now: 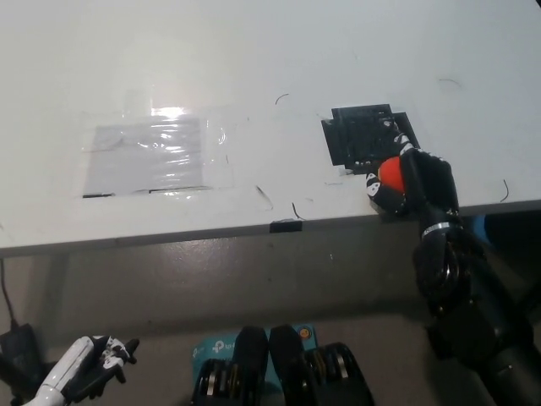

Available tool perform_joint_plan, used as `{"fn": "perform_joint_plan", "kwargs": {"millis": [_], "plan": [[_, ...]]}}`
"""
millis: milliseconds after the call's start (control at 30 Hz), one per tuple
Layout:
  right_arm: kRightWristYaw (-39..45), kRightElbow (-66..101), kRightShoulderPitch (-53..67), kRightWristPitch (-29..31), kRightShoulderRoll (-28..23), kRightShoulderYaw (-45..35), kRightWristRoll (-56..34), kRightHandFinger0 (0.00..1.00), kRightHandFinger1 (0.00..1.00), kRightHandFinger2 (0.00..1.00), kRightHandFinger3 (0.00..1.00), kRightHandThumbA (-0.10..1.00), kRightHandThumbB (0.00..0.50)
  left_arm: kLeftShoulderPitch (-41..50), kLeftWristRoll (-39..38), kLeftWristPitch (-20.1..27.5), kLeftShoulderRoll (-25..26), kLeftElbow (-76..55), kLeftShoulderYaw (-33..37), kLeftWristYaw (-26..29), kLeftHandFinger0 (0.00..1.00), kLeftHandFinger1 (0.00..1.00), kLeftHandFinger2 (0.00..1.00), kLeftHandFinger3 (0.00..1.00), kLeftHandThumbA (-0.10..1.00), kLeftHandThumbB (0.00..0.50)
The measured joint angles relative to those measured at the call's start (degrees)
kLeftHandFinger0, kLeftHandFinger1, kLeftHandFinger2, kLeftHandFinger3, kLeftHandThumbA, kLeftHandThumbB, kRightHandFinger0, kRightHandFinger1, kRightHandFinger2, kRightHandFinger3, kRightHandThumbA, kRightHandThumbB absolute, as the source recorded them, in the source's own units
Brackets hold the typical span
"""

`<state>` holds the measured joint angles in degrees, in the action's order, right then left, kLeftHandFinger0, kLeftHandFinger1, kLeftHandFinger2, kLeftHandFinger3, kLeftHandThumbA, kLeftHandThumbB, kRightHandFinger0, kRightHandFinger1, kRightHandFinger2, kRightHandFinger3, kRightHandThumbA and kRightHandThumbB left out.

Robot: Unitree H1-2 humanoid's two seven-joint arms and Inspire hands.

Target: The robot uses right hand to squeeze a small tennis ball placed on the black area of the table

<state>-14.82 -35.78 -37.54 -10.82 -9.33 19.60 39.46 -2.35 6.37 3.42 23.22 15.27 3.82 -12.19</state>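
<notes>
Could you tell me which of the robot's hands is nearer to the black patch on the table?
The right hand, holding a red ball, sits just below the black patch. The left hand hangs far off at lower left.
</notes>
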Motion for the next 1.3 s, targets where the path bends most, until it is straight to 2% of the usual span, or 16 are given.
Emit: {"fn": "perform_joint_plan", "kwargs": {"millis": [33,100,233,300,433,467,500,533,600,700,733,800,1033,1200,1267,1300], "plan": [[-0.62,-0.3,-0.07,0.13,-0.07,0.44,0.38,0.0,0.15,0.41,0.06,-0.1,0.0,-0.01,0.0,0.0,-0.03,-0.04,0.05,-0.01,0.12,0.12,0.27,0.42,0.72,0.445],[-2.11,-0.98,-0.06,0.56,-0.04,0.78,0.75,0.0,0.19,0.53,0.2,-0.1,0.005,-0.01,0.0,-0.01,-0.04,-0.07,0.1,-0.05,0.13,0.13,0.28,0.42,0.73,0.436],[-6.83,-3.71,-0.05,3.2,0.25,0.69,0.94,0.0,0.13,0.51,0.55,-0.1,0.057,-0.16,0.02,-0.01,-0.04,-0.38,0.3,-0.37,0.12,0.12,0.29,0.42,0.74,0.443],[-9.19,-5.22,0.0,5.0,0.41,0.65,0.94,0.0,0.12,0.52,0.58,-0.1,0.075,-0.17,0.03,-0.02,-0.04,-0.54,0.33,-0.57,0.1,0.09,0.27,0.42,0.75,0.437],[-14.97,-8.18,0.45,9.98,0.74,0.64,0.91,0.0,0.11,0.51,0.58,-0.1,0.12,-0.17,0.16,0.01,-0.04,-0.54,0.46,-0.96,0.12,0.1,0.28,0.41,0.73,0.445],[-15.99,-8.55,0.6,10.96,0.75,0.6,0.87,0.0,0.07,0.48,0.5,-0.1,0.174,-0.17,0.15,0.05,-0.04,-0.54,0.46,-0.99,0.12,0.11,0.28,0.4,0.73,0.456],[-17.16,-8.92,0.82,12.16,0.76,0.59,0.83,0.0,0.07,0.48,0.5,-0.1,0.152,-0.16,0.15,0.05,-0.04,-0.53,0.46,-1.01,0.12,0.1,0.27,0.41,0.74,0.452],[-17.87,-9.0,1.09,12.96,0.76,0.53,0.74,0.0,0.05,0.47,0.49,-0.1,0.206,-0.14,0.15,0.07,-0.04,-0.52,0.46,-1.01,0.11,0.1,0.28,0.41,0.73,0.441],[-19.54,-9.09,1.61,14.59,0.82,0.47,0.62,0.0,0.05,0.46,0.4,-0.1,0.22,-0.07,0.15,0.07,-0.04,-0.51,0.45,-1.01,0.1,0.1,0.27,0.4,0.74,0.446],[-20.94,-8.87,2.23,16.12,0.96,0.23,0.39,0.0,0.05,0.47,0.39,-0.1,0.172,0.04,0.15,0.06,-0.04,-0.52,0.44,-1.01,0.14,0.13,0.29,0.42,0.75,0.442],[-21.13,-8.41,2.4,16.56,1.11,-0.29,0.16,0.0,0.05,0.46,0.4,-0.1,0.202,0.13,0.15,0.06,-0.03,-0.52,0.44,-1.01,0.14,0.13,0.29,0.44,0.75,0.442],[-21.22,-7.98,2.45,16.96,1.32,-1.1,-0.36,0.0,0.05,0.47,0.38,-0.1,0.188,0.4,0.16,0.06,-0.04,-0.54,0.43,-1.01,0.12,0.12,0.26,0.44,0.75,0.448],[-19.97,-1.04,2.26,17.02,0.94,-5.15,-2.53,0.0,0.0,0.31,0.25,-0.1,0.291,0.79,0.15,0.13,-0.01,0.15,0.33,-1.02,0.15,0.12,0.26,0.43,0.77,0.47],[-18.92,1.94,0.84,17.02,-0.73,-7.73,-3.73,0.0,0.0,0.33,0.25,-0.1,0.28,0.9,0.14,0.15,-0.01,0.16,0.2,-1.01,0.15,0.1,0.25,0.43,0.77,0.466],[-18.43,2.92,0.2,17.02,-1.53,-8.58,-4.13,0.0,0.0,0.33,0.27,-0.1,0.303,1.0,0.15,0.19,-0.01,0.17,0.16,-1.01,0.16,0.1,0.25,0.43,0.75,0.424],[-18.18,3.94,-0.04,17.02,-1.95,-8.99,-4.38,0.0,0.0,0.33,0.28,-0.1,0.283,1.05,0.16,0.26,-0.01,0.17,0.15,-1.0,0.14,0.1,0.25,0.42,0.75,0.416]]}}
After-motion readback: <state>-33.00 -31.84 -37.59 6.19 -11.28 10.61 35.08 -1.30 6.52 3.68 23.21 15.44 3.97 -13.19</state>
